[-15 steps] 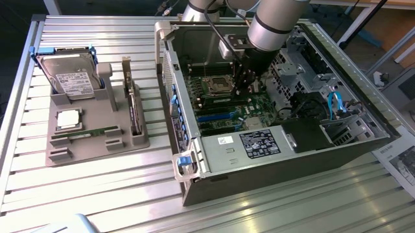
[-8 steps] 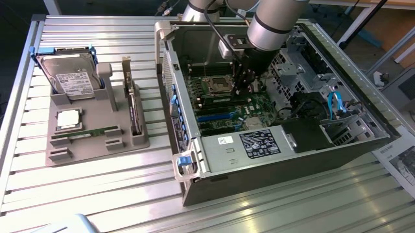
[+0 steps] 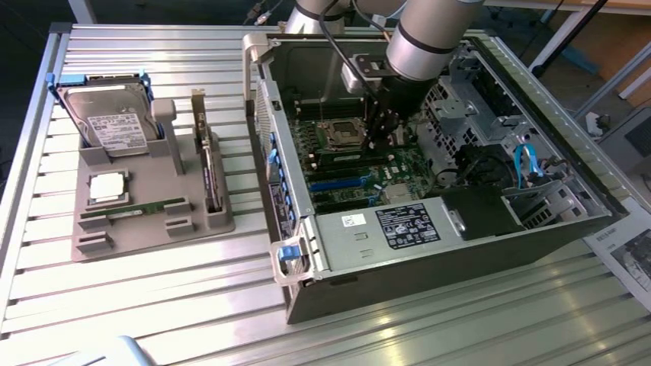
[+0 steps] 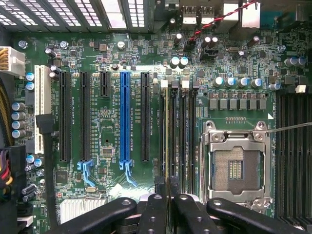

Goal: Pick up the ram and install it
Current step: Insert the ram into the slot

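Robot arm's gripper (image 3: pixel 380 131) hung inside an open PC case (image 3: pixel 305 252), over the motherboard (image 4: pixel 109 122); its fingers (image 4: pixel 155 212) were clenched on the ram (image 4: pixel 169 131), seen edge-on btwn them in the wrist view. The ram stood upright in line w/ a memory slot, near the CPU socket (image 4: pixel 236 168); a 2nd, similar stick (image 3: pixel 133 208) stood on its long edge in a gray holder (image 3: pixel 152 229) on the slatted table (image 3: pixel 407 328), at the exterior view's left.

Case wall (image 3: pixel 267 99) and drive cage (image 3: pixel 463 99) seemingly hem the tool (image 4: pixel 170 199); above lies open.
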Available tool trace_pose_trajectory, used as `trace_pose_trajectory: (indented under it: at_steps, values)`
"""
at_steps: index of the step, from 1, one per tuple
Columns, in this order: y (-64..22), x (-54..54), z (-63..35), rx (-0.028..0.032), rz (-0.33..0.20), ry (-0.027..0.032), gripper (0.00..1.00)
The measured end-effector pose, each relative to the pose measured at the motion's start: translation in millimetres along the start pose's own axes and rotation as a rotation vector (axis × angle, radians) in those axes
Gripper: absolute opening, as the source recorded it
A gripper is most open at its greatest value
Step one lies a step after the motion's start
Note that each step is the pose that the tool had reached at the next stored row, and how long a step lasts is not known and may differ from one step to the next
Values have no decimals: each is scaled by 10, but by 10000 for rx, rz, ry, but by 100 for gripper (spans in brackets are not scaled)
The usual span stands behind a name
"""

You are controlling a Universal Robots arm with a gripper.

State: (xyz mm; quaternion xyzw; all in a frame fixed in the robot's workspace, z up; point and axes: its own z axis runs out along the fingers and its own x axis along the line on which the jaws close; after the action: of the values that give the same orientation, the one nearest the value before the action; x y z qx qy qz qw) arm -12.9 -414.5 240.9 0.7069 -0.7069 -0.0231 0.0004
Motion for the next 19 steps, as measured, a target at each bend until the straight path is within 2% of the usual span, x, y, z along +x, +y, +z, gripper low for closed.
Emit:
trace_pose_trajectory:
  at_steps: [19]
  values:
    - [2, -1, 20, -2, 1, 3, 12]
